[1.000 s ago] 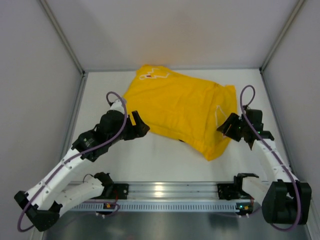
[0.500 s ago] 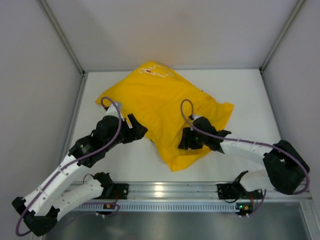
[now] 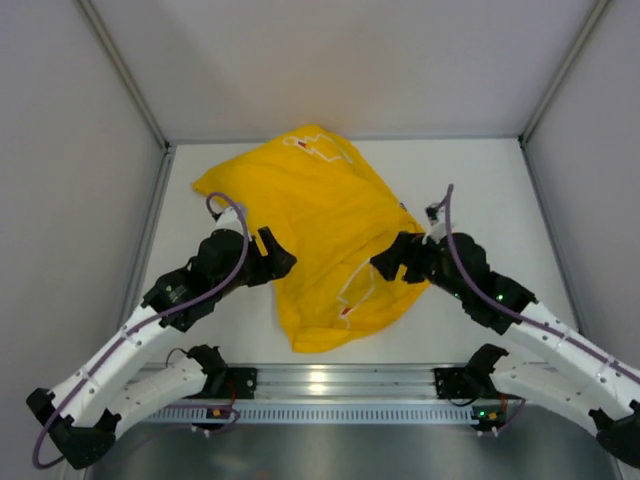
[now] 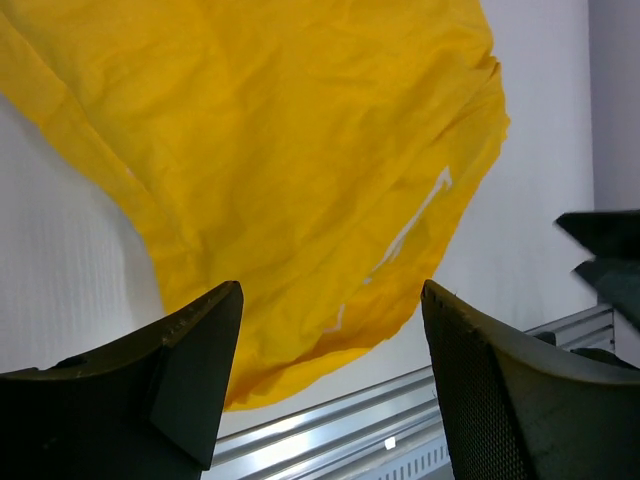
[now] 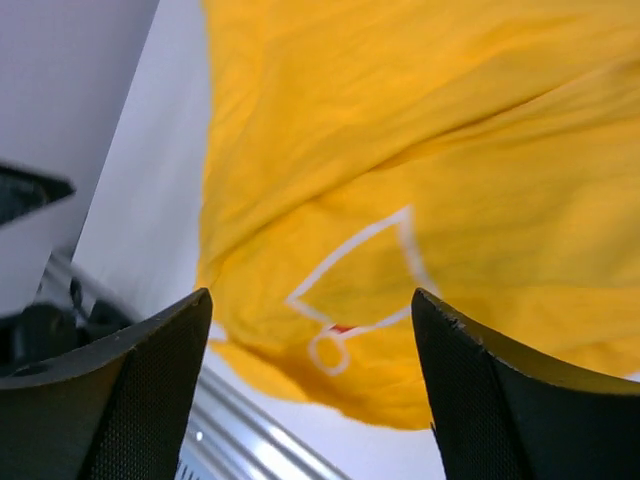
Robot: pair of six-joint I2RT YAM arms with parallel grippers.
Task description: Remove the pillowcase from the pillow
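White table [image 3: 500, 200] boxed in by grey walls [image 3: 350, 60]. Nearest, a metal rail [image 3: 330, 380] along the front edge. Just beyond, left gripper [image 3: 278, 257] spread wide, gripping nothing, beside the cloth's left edge. Right gripper [image 3: 390, 262] likewise wide and bare at its right edge. Between them, mid-table, the pillowcase [image 3: 310, 225]: bright yellow, thin, creased, lying skewed from near centre toward the far left. Faint white outline [image 3: 352, 290] with a small red mark near the front, more white linework at the far end.
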